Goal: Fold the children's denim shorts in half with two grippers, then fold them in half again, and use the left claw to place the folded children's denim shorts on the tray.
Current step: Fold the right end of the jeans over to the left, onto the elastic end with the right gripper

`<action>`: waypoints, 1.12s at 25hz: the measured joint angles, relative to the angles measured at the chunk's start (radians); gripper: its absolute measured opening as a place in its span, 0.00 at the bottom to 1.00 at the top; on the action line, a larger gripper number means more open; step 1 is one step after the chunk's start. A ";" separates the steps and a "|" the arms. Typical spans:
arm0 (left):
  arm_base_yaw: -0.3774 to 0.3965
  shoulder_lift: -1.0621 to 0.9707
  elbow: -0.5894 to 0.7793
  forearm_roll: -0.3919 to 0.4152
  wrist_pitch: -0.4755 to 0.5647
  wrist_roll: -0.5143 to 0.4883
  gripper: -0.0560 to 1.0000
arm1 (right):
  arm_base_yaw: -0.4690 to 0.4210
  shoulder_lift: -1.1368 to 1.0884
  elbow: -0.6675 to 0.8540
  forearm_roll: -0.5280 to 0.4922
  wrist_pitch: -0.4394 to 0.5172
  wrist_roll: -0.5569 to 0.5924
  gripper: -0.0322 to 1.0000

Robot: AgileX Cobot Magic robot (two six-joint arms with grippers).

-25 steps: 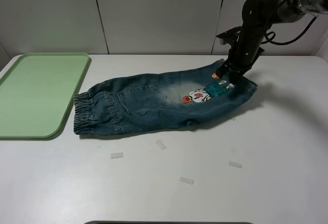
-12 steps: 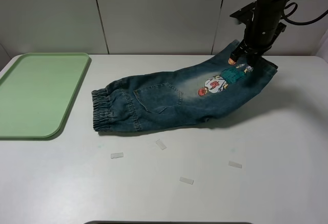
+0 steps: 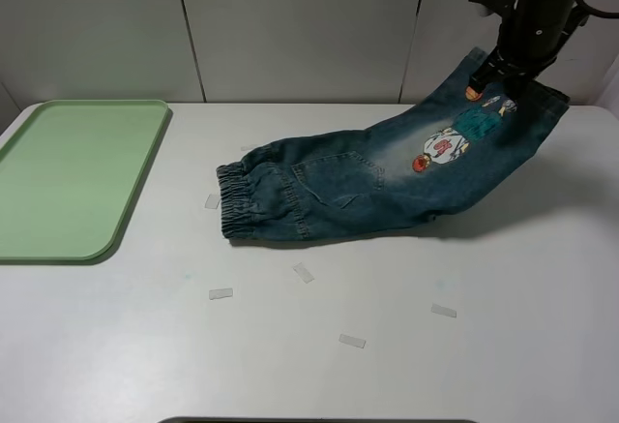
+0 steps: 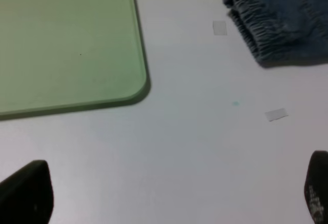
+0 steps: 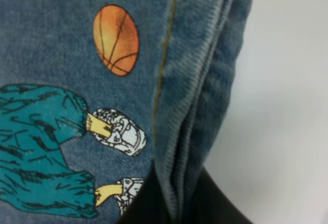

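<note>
1. The shorts [image 3: 368,181] hang in a slope. One leg end is raised high at the right rear, while the waistband [image 3: 247,200] rests on the surface [image 3: 387,346], well apart from the tray [image 3: 58,181].
2. The right end effector [image 3: 486,82] is pinched tight on the raised leg, close to the cartoon patch [image 3: 455,137]. In its wrist view the dark fingers close over the doubled hem [image 5: 195,80].
3. The left end effector [image 4: 171,190] hovers over bare surface just beside the tray corner. Its fingers stand wide apart with nothing between them.
4. Handling, as I judge it: the denim is soft and drapes freely, so it sags between the grip and the surface. It looks light enough for one pinch to carry an end. It has more body than thin cloth, though, so a crease should stay once laid flat.
5. The cloth is neither fragile nor slippery. The hem and waistband are thick, layered edges that give the fingers something firm to bite.
6. Where to take hold: pinch at the edges and corners, through all the layers at once. The gathered waistband is the natural spot for the free left end effector.
7. Risk, in my view: with one end dragging, the waistband may bunch or twist. It may also sweep the small pale scraps [image 3: 221,294] along the surface.
</note>
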 joint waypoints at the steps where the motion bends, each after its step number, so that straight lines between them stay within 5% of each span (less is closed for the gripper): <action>1: 0.000 0.000 0.000 0.000 0.000 0.000 0.98 | -0.013 -0.002 0.000 -0.005 0.000 0.004 0.02; 11: 0.000 0.000 0.000 0.000 0.000 0.000 0.98 | -0.129 -0.020 0.000 -0.018 -0.007 0.011 0.02; 28: 0.000 0.000 0.000 0.000 0.000 0.000 0.98 | -0.153 -0.020 0.000 -0.140 0.015 0.032 0.02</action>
